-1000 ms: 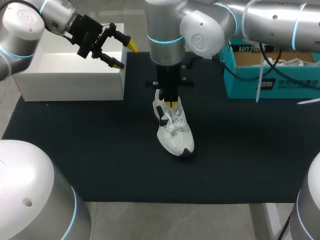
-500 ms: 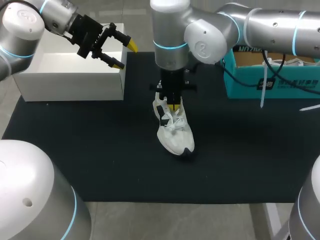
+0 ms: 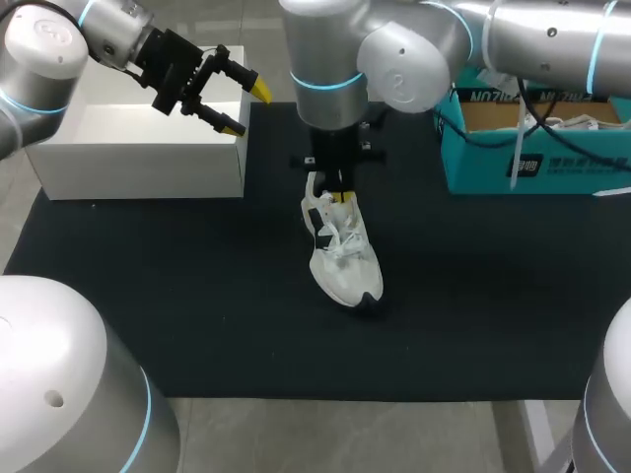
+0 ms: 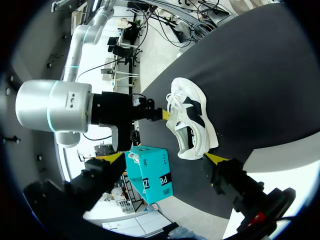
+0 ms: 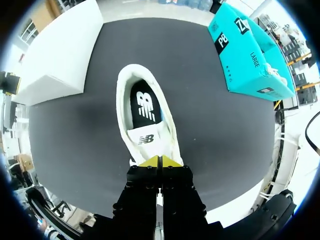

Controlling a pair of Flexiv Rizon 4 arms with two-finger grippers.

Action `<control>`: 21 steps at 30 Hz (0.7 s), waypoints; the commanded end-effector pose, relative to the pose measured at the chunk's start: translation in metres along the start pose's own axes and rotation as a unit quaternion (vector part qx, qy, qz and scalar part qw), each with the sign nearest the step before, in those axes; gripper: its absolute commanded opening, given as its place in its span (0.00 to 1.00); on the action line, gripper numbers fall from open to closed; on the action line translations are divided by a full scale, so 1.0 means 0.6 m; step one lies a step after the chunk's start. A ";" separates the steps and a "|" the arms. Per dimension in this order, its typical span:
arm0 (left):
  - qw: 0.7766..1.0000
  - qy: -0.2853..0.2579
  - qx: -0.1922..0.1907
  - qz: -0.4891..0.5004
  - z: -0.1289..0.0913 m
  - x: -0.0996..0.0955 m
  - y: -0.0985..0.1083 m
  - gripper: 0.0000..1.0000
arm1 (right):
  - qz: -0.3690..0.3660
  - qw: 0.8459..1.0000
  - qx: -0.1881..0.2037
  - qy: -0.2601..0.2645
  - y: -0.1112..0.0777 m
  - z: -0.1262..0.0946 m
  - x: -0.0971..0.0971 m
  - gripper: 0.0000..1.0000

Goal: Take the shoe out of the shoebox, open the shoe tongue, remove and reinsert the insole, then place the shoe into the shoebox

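A desk (image 3: pixel 325 434) seen from above, most of it covered by a black mat (image 3: pixel 197 315), with a pale grey strip of bare surface along the near edge.

A white shoe (image 3: pixel 342 258) with black patches stands on its sole in the middle of the mat, toe pointing toward the near edge. It is out of the white shoebox (image 3: pixel 138 163), which sits open on the mat's far left corner. A teal box (image 3: pixel 537 163), also open at the top, sits at the far right, so the shoe lies between the two boxes and touches neither.

The right arm (image 3: pixel 414 49) comes in from the right and reaches past the middle, hanging straight down over the shoe's opening. The right fingers (image 5: pixel 150 161) are pressed together, yellow tips meeting just above the white tongue (image 5: pixel 146 139). They may have an edge of the tongue or a lace caught between them, but the wrist view does not settle this. Ahead of them, inside the shoe, lies the black insole (image 5: pixel 144 105).

The left arm (image 3: pixel 59 49) is at the far left, raised over the shoebox's right end. The left fingers (image 3: pixel 258 91) are spread wide apart with nothing between them, and point toward the shoe.
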State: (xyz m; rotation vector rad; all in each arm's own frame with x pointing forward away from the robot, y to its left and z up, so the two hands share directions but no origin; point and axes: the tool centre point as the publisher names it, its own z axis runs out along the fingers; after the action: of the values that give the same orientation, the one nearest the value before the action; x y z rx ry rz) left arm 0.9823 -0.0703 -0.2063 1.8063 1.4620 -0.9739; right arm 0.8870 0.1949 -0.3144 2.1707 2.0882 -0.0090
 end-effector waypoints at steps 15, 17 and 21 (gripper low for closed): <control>1.000 0.002 -0.002 0.000 0.000 -0.001 -0.002 1.00 | 0.022 0.999 -0.025 0.009 -0.004 -0.011 0.002 0.00; 1.000 0.002 -0.002 0.000 0.000 -0.001 -0.002 1.00 | 0.022 0.999 -0.025 0.009 -0.004 -0.011 0.002 0.00; 1.000 0.002 -0.002 0.000 0.000 -0.001 -0.002 1.00 | -0.083 0.996 -0.025 -0.036 0.005 -0.024 0.000 0.00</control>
State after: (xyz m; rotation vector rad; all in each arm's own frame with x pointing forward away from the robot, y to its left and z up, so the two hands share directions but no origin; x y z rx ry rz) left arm 0.9823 -0.0702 -0.2063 1.8062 1.4622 -0.9739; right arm 0.8863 0.1959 -0.3073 2.1596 2.0522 0.0575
